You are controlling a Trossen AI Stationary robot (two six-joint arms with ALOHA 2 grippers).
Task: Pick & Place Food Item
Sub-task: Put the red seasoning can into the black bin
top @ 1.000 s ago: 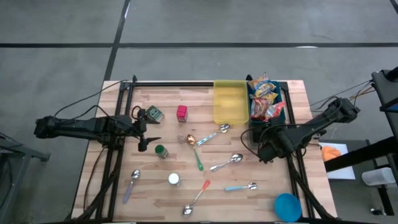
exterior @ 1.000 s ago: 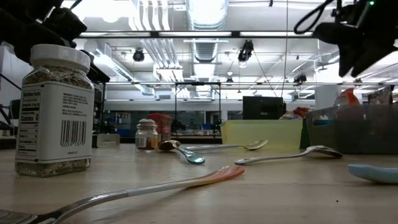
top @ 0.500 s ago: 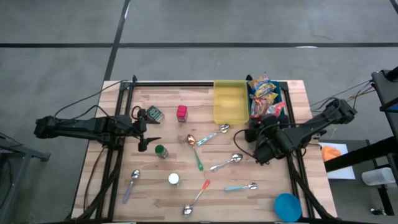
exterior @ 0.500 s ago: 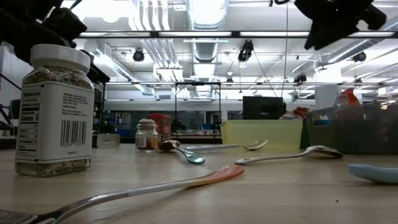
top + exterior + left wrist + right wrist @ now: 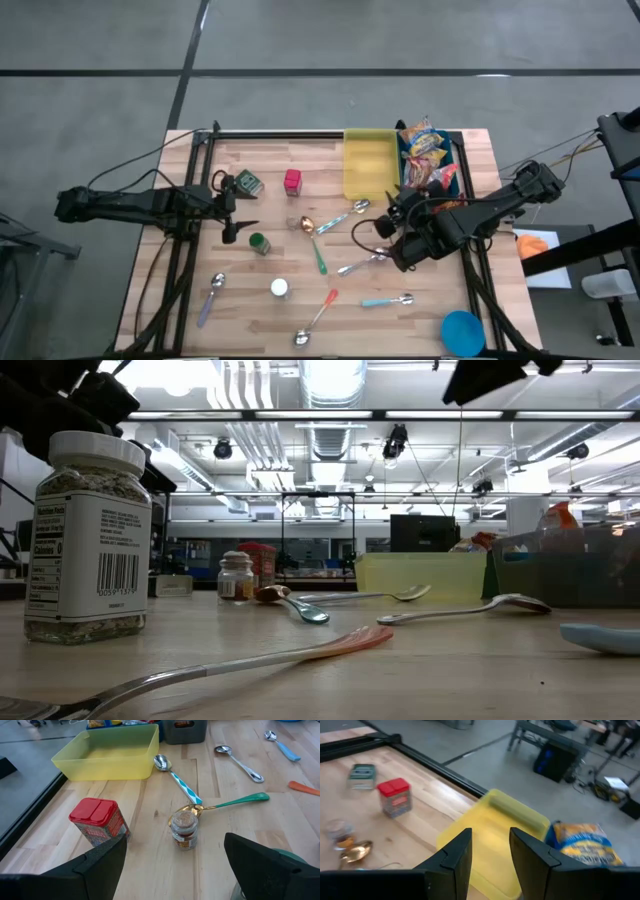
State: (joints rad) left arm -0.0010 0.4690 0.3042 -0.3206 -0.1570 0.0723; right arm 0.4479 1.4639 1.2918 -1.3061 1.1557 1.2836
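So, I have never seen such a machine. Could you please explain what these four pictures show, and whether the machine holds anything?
It is a robot with two dark arms at a wooden table. One camera looks down from above, one sits at table height, and one rides on each wrist. The left gripper waits open near the left edge. The right gripper hovers beside the yellow tray, fingers slightly apart, holding nothing. On the table lie several spoons, small spice jars, a red-lidded tin and a bin of snack packets.
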